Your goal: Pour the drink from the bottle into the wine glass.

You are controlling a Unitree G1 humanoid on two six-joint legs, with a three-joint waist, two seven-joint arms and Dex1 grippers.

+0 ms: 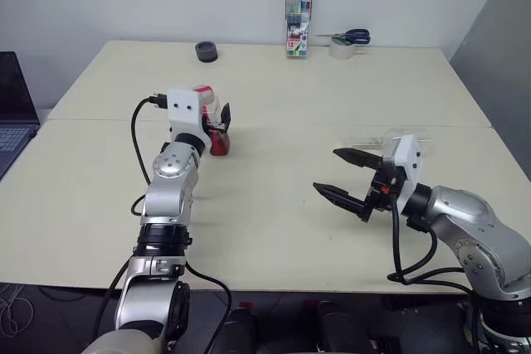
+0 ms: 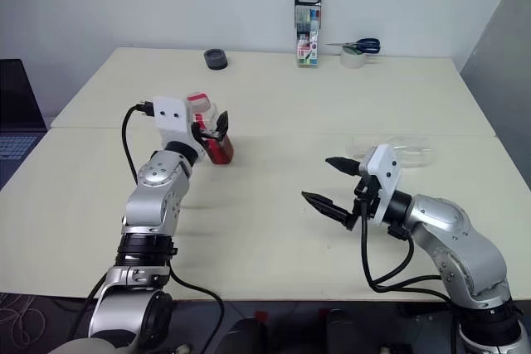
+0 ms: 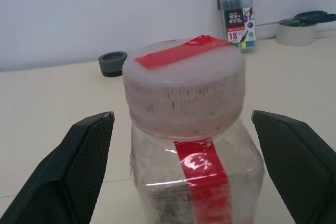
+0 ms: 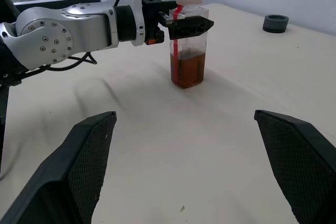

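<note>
The right gripper (image 1: 347, 178) hangs nearest, fingers spread wide, nothing between them. At its two o'clock, just behind the wrist, lies what seems to be the wine glass (image 2: 397, 150), too faint to read clearly. Farther off at ten o'clock, the left gripper (image 4: 178, 17) stands spread around the capped bottle (image 4: 187, 38), fingers flanking its neck, apparently not touching; the drink (image 4: 188, 72) fills its lower part.

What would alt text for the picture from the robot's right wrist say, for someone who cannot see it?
A small clear bottle holding reddish-brown drink stands on a pale table, with the left gripper open around its upper part. The right gripper's own black fingers rise wide apart in front, and a dark round lid lies farther back.
</note>
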